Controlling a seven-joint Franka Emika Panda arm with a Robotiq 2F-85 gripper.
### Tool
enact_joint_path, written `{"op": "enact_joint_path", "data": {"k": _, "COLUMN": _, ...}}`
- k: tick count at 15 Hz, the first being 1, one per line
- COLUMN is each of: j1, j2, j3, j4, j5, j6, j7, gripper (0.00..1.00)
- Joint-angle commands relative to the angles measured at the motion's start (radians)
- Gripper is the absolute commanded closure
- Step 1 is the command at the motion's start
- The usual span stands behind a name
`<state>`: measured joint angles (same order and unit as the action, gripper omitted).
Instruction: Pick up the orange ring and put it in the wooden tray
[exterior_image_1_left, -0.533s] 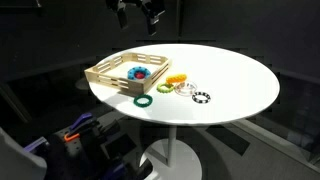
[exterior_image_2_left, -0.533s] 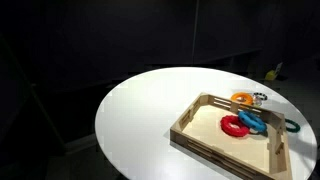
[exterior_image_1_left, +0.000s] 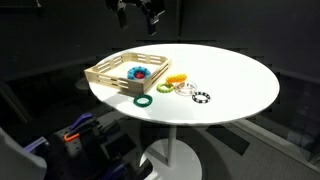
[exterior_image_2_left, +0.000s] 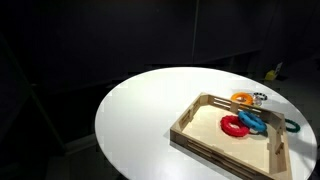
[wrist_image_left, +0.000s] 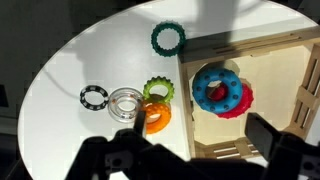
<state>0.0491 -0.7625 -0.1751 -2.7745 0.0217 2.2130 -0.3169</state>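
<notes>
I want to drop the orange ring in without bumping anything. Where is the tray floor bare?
Bare floor in the wooden tray lies beyond the blue ring and red ring, which sit by the wall nearest the orange ring. Outside, the orange ring is crowded by the light green ring and clear ring.

I find the orange ring (wrist_image_left: 157, 118) hemmed in: light green ring (wrist_image_left: 157, 90) against it, clear ring (wrist_image_left: 124, 103) just beside, wooden tray (wrist_image_left: 186, 100) wall near on the opposite side. The way down from above is open to me. In the tray, red and blue rings (wrist_image_left: 220, 90) sit by that same wall; floor beyond them lies bare.
</notes>
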Motion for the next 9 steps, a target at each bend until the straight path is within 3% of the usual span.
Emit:
{"op": "enact_joint_path", "data": {"k": 1, "j1": -0.025, "j2": 0.036, "j3": 0.024, "j4": 0.028, "j5": -0.013, "j6": 0.015, "j7": 0.029, "gripper": 0.0}}
{"op": "enact_joint_path", "data": {"k": 9, "j1": -0.061, "j2": 0.206, "j3": 0.031, "j4": 0.154, "j5": -0.012, "j6": 0.035, "j7": 0.074, "gripper": 0.0}}
